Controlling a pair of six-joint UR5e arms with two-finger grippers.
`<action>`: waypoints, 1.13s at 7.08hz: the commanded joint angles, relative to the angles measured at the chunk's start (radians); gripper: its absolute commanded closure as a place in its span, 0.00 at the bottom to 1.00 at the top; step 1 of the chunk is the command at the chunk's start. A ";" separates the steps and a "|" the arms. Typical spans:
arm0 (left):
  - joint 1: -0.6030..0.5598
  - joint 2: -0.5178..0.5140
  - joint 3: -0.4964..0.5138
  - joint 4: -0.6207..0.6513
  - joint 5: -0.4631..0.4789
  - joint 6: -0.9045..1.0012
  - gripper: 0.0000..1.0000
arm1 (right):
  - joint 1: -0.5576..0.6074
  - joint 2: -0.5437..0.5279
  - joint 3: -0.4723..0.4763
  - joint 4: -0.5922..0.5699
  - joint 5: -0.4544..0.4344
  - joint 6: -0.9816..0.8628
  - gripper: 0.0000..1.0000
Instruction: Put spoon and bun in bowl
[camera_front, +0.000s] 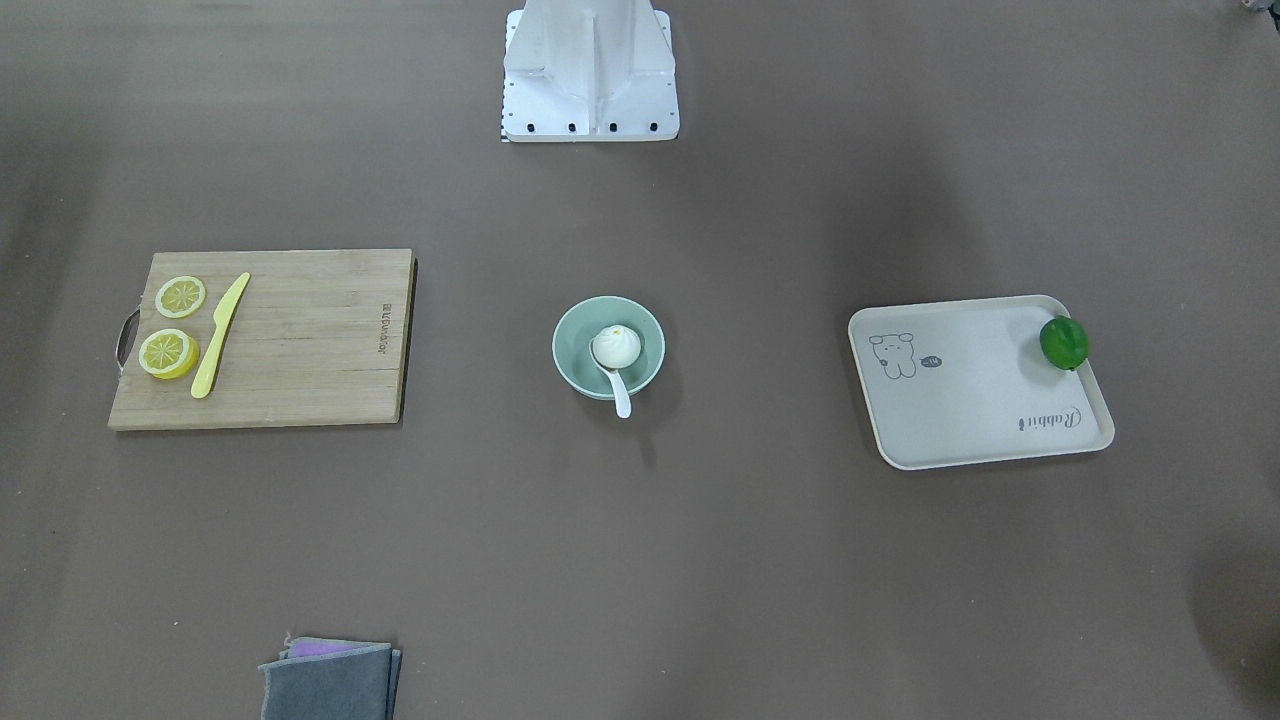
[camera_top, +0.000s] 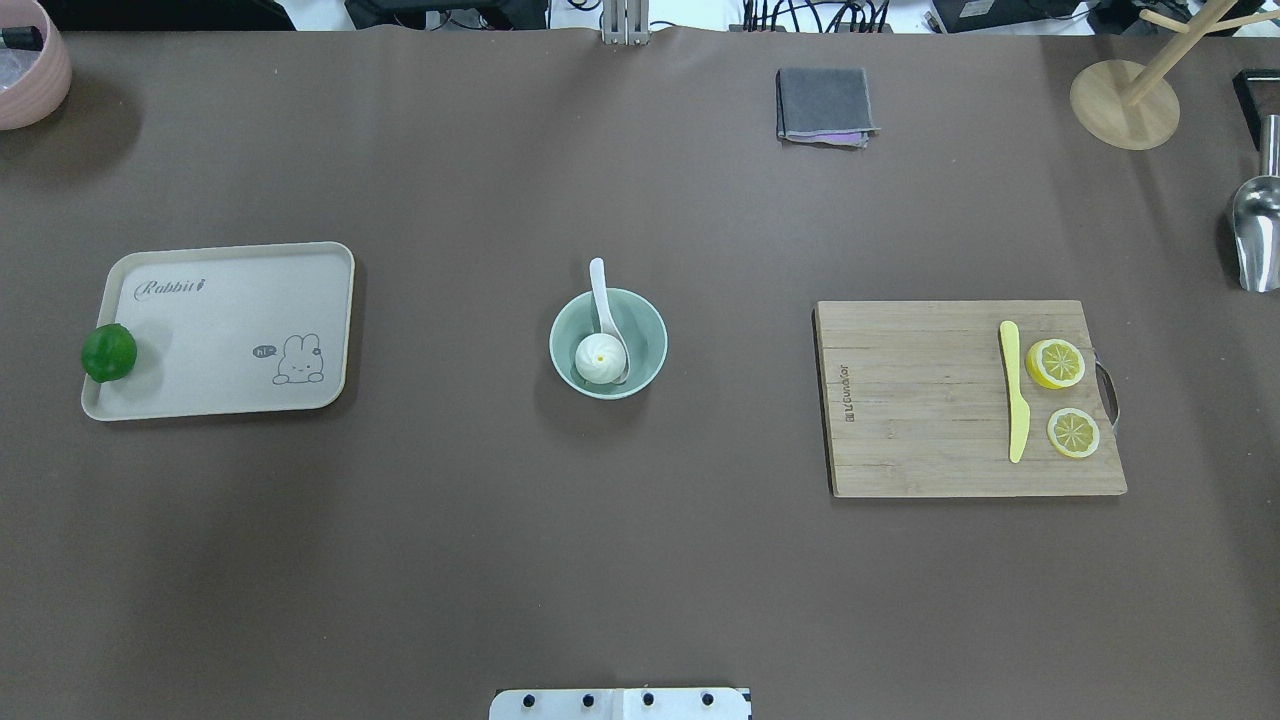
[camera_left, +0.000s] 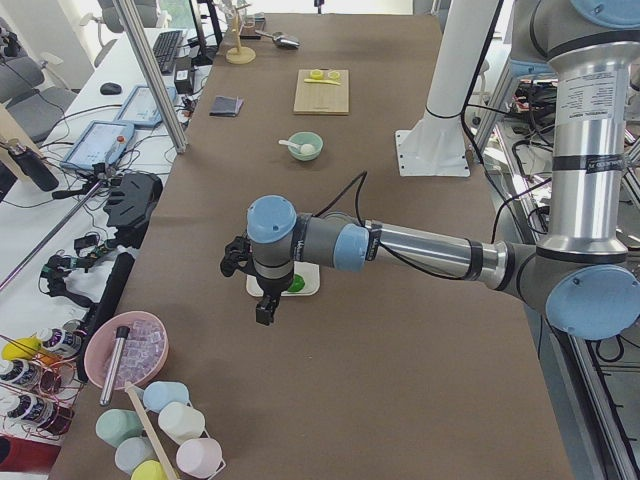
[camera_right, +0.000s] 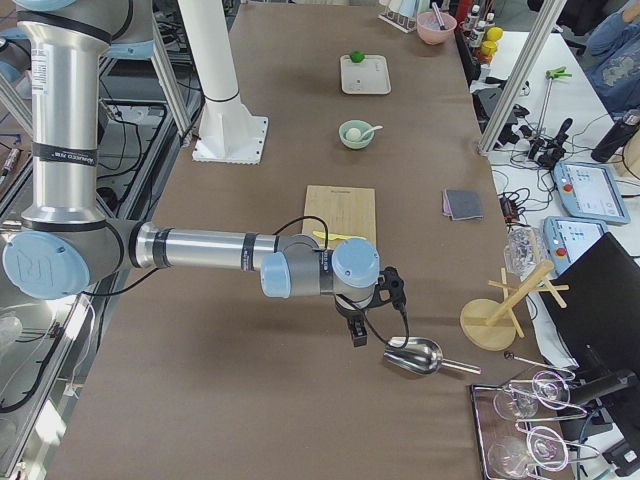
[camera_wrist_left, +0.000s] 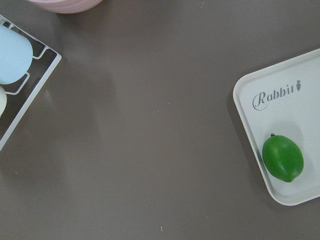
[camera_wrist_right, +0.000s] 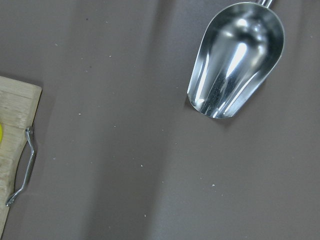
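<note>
In the overhead view, a lime (camera_top: 108, 352) sits on the left edge of a beige tray (camera_top: 230, 300) at mid-left. At the centre stands the bowl (camera_top: 648, 328), with the bun (camera_top: 600, 358) inside it and the spoon (camera_top: 603, 295) beside the bun, its handle leaning over the upper rim. At mid-right, a wooden board (camera_top: 910, 400) carries a yellow-green knife (camera_top: 1014, 390) and two lemon slices (camera_top: 1055, 363). The left gripper (camera_left: 266, 312) and right gripper (camera_right: 358, 335) show only in the side views, so I cannot tell whether their jaws are parted or closed.
</note>
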 joint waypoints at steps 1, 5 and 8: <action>0.003 0.003 0.011 0.000 -0.009 0.002 0.02 | 0.006 -0.012 0.005 0.003 0.000 0.002 0.00; 0.004 0.001 0.008 0.000 -0.008 0.006 0.02 | 0.026 -0.023 0.008 -0.005 -0.002 0.002 0.00; 0.004 -0.002 0.011 0.000 -0.002 0.008 0.02 | 0.040 -0.025 0.011 -0.003 -0.005 0.000 0.00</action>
